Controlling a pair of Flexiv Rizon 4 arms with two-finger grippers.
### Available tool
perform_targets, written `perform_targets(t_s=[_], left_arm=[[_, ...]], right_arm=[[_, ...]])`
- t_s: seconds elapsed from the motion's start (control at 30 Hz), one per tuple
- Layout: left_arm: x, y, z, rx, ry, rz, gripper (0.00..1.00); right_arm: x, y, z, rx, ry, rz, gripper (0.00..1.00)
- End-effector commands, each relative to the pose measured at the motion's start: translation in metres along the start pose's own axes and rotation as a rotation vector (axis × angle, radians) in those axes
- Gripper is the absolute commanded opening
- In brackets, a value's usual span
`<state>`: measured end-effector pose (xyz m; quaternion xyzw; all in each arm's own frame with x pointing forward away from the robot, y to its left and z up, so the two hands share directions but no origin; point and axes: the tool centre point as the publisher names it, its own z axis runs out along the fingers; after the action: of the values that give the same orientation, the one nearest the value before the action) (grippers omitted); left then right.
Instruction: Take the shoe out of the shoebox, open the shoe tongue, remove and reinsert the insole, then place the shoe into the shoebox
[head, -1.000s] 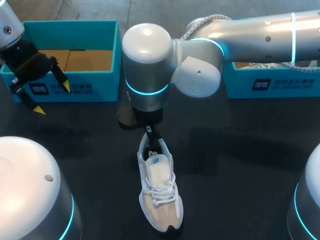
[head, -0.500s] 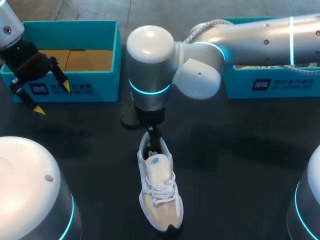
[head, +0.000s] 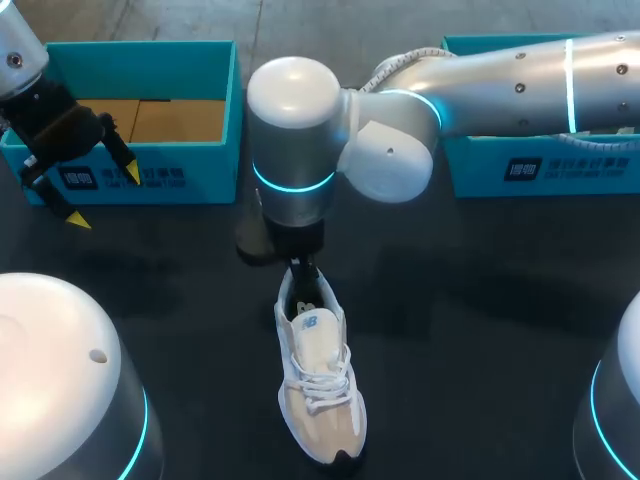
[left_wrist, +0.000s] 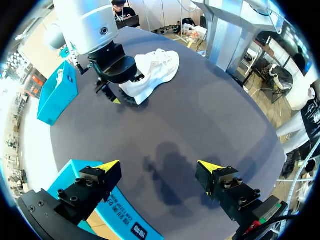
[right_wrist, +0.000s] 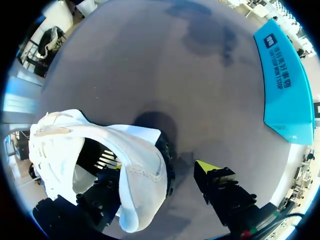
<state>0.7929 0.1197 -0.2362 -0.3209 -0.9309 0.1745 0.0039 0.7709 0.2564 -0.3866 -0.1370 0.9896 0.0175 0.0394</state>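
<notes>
White shoe (right_wrist: 142, 172) — heel wall loose between spread right fingers (right_wrist: 216, 181); left fingers (left_wrist: 97, 179) wide, empty.

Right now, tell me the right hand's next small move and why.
Probably close the right hand on the heel of the shoe: one finger sits inside the collar and the other stands clear outside it, so nothing is gripped yet.

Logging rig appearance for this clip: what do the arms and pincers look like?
The left arm and right arm are silvery white, with rounded joint caps and glowing cyan rings; a pale cable runs by the right elbow. The left pincer and right pincer are black, blocky and bolted, with yellow wedge tips.
</notes>
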Motion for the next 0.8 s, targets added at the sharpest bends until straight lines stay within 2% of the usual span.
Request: perform_targets(t_s=[0.03, 0.23, 0.37, 0.4, 0.47, 0.5, 0.8], left_arm=[[0.000, 0.000, 0.000, -0.002, 0.001, 0.000, 1.00], [0.000, 0.000, 0.000, -0.002, 0.001, 0.000, 1.00], [0.000, 0.000, 0.000, -0.002, 0.001, 0.000, 1.00], [0.000, 0.000, 0.000, -0.002, 0.001, 0.000, 1.00], [0.000, 0.000, 0.000, -0.002, 0.001, 0.000, 1.00], [0.000, 0.000, 0.000, -0.002, 0.001, 0.000, 1.00], [0.000, 0.000, 0.000, -0.002, 0.001, 0.000, 1.00]], right_arm=[[0.000, -0.001, 0.004, -0.004, 0.000, 0.004, 0.67], [0.000, 0.000, 0.007, 0.000, 0.008, 0.003, 0.51], [0.001, -0.001, 0.009, -0.002, 0.015, 0.002, 0.45], [0.001, -0.001, 0.010, -0.003, 0.016, 0.002, 0.38], [0.002, -0.001, 0.008, -0.002, 0.016, 0.003, 0.07], [0.002, -0.002, 0.007, -0.001, 0.015, 0.002, 0.00], [0.005, -0.007, -0.015, 0.020, -0.015, 0.002, 0.00]])
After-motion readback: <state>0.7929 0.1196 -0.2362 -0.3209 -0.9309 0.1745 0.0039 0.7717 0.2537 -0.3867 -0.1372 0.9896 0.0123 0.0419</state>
